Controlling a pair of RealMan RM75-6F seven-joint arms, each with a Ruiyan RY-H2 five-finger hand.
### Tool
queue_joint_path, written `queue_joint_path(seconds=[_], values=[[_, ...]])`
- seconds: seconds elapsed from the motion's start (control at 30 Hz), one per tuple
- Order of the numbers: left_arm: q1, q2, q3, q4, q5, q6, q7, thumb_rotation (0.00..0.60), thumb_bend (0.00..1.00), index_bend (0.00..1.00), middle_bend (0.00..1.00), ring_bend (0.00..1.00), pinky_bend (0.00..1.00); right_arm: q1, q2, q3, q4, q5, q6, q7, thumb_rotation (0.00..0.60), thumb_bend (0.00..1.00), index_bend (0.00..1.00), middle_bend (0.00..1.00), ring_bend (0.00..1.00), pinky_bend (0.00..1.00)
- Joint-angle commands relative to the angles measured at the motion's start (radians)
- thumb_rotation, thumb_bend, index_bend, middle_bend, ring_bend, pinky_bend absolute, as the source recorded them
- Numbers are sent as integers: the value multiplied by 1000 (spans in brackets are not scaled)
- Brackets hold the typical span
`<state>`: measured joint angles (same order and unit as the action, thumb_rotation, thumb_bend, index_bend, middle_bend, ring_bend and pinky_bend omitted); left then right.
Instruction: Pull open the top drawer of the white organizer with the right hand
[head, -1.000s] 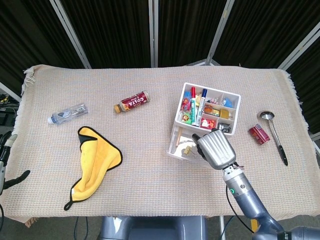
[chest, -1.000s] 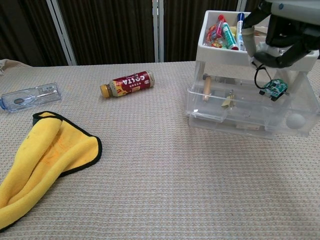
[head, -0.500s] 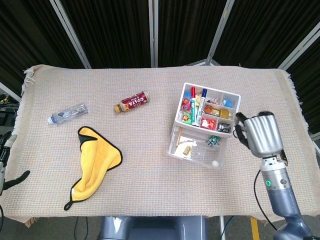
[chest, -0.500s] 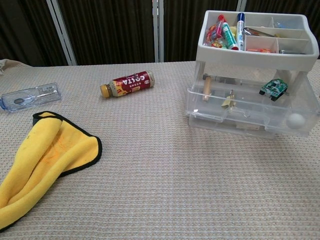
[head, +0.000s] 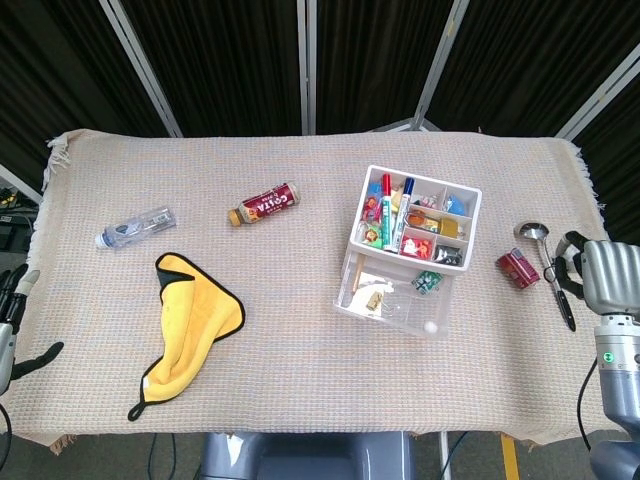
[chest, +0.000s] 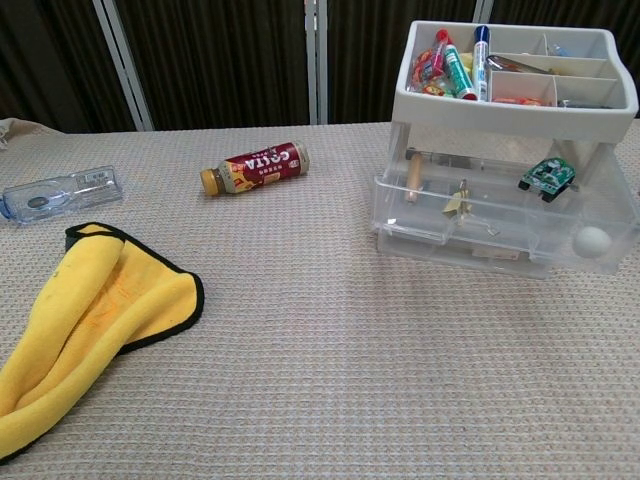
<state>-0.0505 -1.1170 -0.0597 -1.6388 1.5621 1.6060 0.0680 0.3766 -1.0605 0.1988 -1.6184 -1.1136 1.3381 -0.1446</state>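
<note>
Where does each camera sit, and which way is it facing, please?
Head view: high above the near table edge, looking steeply down on the whole cloth; right hand at the right edge, left hand at the left.
Chest view: lower, but well above table height, looking across towards the curtains; no hand shows.
Both share the white organizer, its pulled-out drawer, the bottle and the yellow cloth.

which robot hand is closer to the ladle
Right. The right robot hand sits at the table's right edge, just beside the ladle. The left robot hand is off the far left edge, the whole table away.
</note>
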Motion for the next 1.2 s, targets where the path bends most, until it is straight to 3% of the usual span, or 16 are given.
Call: queue_joint_path(seconds=[0.03, 0.2, 0.4, 0.57, 0.67, 0.77, 0.93, 1.03, 1.2], values=[[0, 0, 0, 0, 0, -1, 2, 600, 83, 0, 0, 0, 0, -24, -42, -17, 58, -9, -23, 54, 600, 389, 589, 1000, 1000, 682], [-1, -1, 0, 0, 0, -1, 5, 600, 83, 0, 0, 0, 0, -34, -71, -20, 97, -30, -26, 88, 600, 369, 575, 1000, 1000, 682], [0, -1, -1, 1, -3, -2, 1, 600, 83, 0, 0, 0, 0, -44, -98, -12, 122, -48, -11, 103, 600, 251, 517, 1000, 995, 672], [-1, -1, -1, 2, -4, -3, -2, 600, 84, 0, 0, 0, 0, -55, -108, -10, 129, -61, 11, 97, 600, 178, 418, 963, 915, 594], [-1, -2, -2, 4, -6, -4, -3, 600, 83, 0, 0, 0, 0, -65, -109, -10, 124, -70, 28, 99, 600, 167, 304, 805, 785, 440], [-2, -3, -4, 5, -10, -6, -5, 600, 83, 0, 0, 0, 0, -85, -105, -15, 104, -106, 67, 124, 600, 161, 207, 558, 586, 328], [-7, -11, -7, 15, -15, -12, -2, 600, 83, 0, 0, 0, 0, -141, -93, -56, 72, -235, 166, 205, 600, 143, 97, 128, 122, 127], [-10, -20, -9, 26, -20, -18, 0, 600, 82, 0, 0, 0, 0, -172, -100, -89, 88, -313, 224, 213, 600, 74, 18, 5, 1, 8], [-19, -38, -15, 50, -30, -30, 2, 600, 81, 0, 0, 0, 0, -204, -106, -134, 97, -379, 261, 131, 600, 0, 0, 0, 0, 0]])
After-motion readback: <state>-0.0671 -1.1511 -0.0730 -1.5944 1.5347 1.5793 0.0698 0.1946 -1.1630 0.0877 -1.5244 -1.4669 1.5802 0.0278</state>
